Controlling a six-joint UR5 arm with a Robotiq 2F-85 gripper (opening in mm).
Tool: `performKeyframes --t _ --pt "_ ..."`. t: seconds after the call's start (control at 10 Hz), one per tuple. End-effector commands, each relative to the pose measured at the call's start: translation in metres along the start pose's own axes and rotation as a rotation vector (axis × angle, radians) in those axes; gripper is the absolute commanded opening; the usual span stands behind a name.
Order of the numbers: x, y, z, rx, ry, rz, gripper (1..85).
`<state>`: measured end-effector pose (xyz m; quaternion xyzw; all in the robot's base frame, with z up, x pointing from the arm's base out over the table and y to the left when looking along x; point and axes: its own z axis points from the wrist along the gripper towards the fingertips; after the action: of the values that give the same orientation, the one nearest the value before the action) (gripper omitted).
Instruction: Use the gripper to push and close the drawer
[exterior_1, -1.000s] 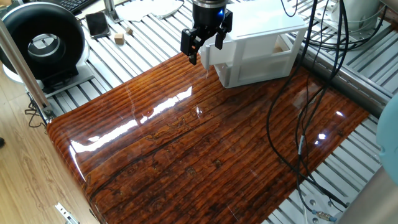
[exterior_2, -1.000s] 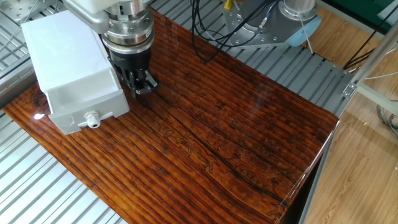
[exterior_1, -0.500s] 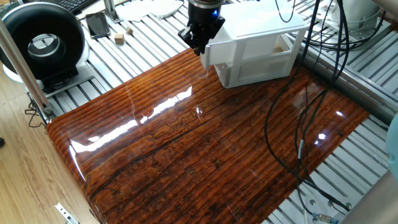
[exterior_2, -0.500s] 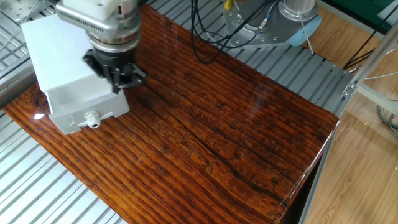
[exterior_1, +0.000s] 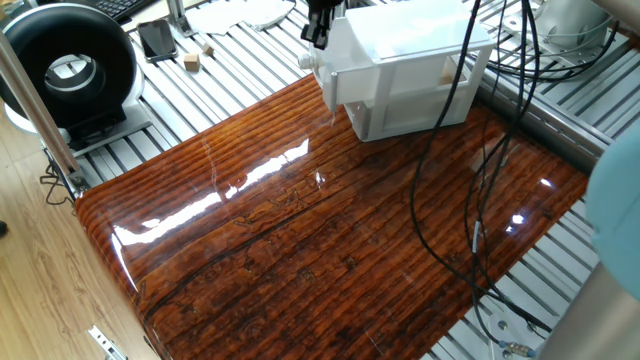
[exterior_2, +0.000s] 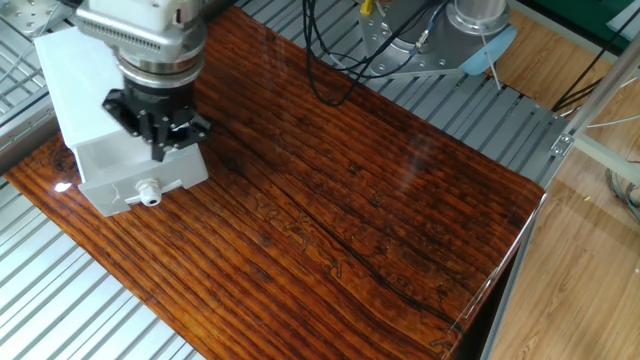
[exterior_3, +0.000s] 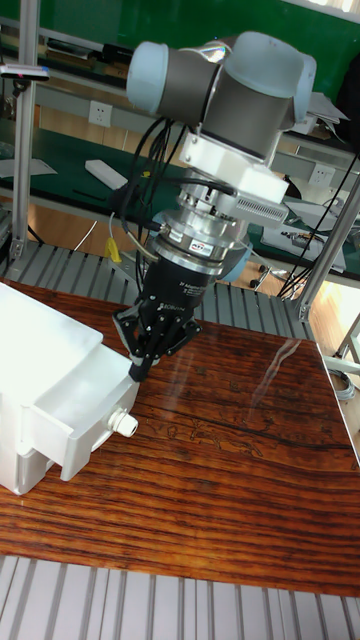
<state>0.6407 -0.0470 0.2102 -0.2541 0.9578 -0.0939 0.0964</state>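
The white drawer sticks partly out of the front of a small white cabinet, its small white knob facing the table's open side. My black gripper hangs over the drawer's front end, just above and behind the knob, with its fingers drawn together on nothing. In the tall fixed view the gripper tip sits just above the drawer front and its knob. In one fixed view the gripper is mostly cut off by the top edge, behind the drawer.
The cabinet stands at one corner of a glossy brown wooden tabletop. Black cables hang over the table beside the cabinet. A round black device, a dark flat item and small wooden blocks lie off the board.
The gripper moved from beside the drawer's side to over its front end near the knob. Its wrist turned and its fingers went from apart to together.
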Motion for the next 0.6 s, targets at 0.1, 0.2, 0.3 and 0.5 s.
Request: performKeyframes --t 0.1,0.2,0.3,0.5 --pt "-0.021 0.002 0.006 -0.048 -0.046 0.007 37.0" --pt "-0.024 0.004 0.007 -0.049 -0.047 0.002 41.0" --pt "-0.027 0.004 0.007 -0.047 -0.053 -0.003 43.3" --pt "-0.032 0.006 0.011 -0.051 -0.069 0.002 47.7"
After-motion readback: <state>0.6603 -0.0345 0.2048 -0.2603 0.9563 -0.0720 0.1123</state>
